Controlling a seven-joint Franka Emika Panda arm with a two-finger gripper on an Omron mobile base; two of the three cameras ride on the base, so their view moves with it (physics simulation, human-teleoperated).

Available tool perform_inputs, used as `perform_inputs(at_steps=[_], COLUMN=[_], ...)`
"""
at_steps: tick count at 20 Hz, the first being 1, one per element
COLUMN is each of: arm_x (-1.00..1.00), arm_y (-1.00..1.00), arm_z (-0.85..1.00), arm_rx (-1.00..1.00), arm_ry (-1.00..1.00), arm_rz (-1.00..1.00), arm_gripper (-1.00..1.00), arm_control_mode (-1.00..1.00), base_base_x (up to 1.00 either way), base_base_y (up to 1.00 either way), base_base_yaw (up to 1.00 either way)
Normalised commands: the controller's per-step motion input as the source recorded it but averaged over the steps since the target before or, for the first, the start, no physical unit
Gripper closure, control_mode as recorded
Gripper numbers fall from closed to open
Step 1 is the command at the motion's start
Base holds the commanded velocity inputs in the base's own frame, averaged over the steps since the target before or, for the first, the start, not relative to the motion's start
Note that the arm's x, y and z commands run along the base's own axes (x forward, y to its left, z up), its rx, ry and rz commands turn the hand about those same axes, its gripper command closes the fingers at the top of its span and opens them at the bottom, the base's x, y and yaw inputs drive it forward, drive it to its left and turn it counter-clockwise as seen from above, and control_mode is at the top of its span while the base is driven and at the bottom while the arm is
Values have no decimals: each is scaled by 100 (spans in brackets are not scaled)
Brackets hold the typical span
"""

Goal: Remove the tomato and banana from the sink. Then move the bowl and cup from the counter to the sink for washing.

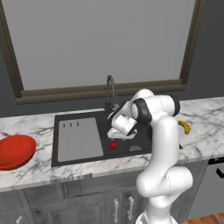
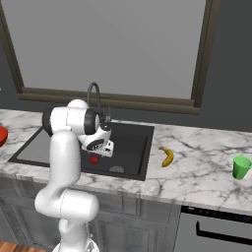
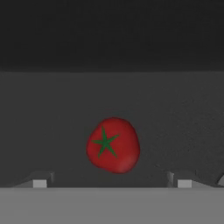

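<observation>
- Red, glossy round tomato on black sink floor, centred under gripper.
- Jaws spread wide, nothing held.
- Risk: off-centre closure squirts tomato sideways, rolling toward drain.

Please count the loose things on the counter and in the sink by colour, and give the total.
Red: 2, the tomato and the bowl
Yellow: 1, the banana
Green: 1, the cup
Total: 4
</observation>
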Motion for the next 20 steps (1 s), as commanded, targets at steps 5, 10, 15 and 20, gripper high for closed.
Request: perform_inputs(at_steps=[5,10,15,20], arm_x=[12,12,12,10], arm_y=[3,2,5,5], arm_z=[-16,-14,-11,-10], arm_rx=[0,0,0,0], arm_ry=[8,7,5,5], arm_rz=[0,0,1,0], arm_gripper=[-100,-100,-100,-100], arm_control_mode=[-100,-100,-100,-100], base_base_x=[0,0,0,0], base_base_y=[0,0,0,0], base_base_yaw=[0,0,0,0])
